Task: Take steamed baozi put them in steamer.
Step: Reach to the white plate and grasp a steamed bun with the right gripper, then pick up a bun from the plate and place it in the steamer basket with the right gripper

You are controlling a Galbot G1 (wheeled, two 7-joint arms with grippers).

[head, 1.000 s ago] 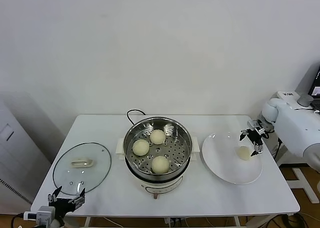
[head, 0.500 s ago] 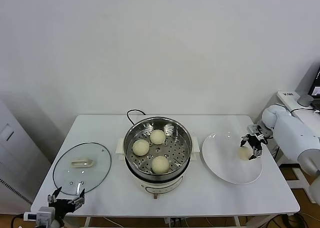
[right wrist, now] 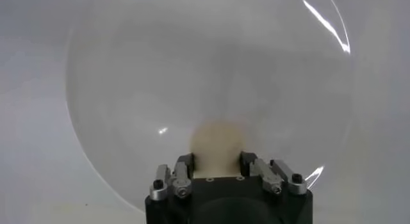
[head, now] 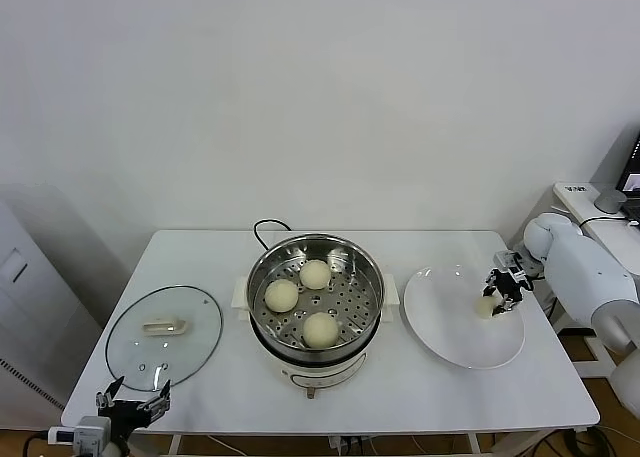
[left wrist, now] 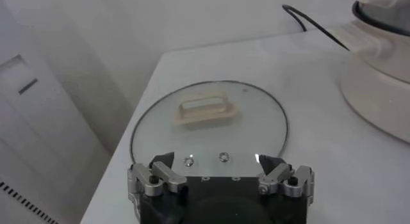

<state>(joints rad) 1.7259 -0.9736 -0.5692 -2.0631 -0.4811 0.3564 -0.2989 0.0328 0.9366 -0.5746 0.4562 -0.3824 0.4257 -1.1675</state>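
Three cream-white baozi [head: 316,274] lie on the perforated tray of the shiny steamer [head: 362,259] at mid-table. One more baozi [head: 486,306] sits on the white plate [head: 450,337] to the steamer's right. My right gripper [head: 497,295] is down over the plate and closing on this baozi; in the right wrist view the bun [right wrist: 216,142] fills the space between the two fingers [right wrist: 184,162]. My left gripper [head: 133,405] is parked open at the table's front left edge, just short of the glass lid [left wrist: 208,123], with nothing between its fingers.
The round glass lid [head: 164,336] with a white handle lies flat on the table's left side. A black cord [head: 266,227] runs from behind the steamer. The plate reaches close to the table's right edge.
My right gripper came down a little onto the plate and its fingers began to close on the baozi. The left arm has not moved.
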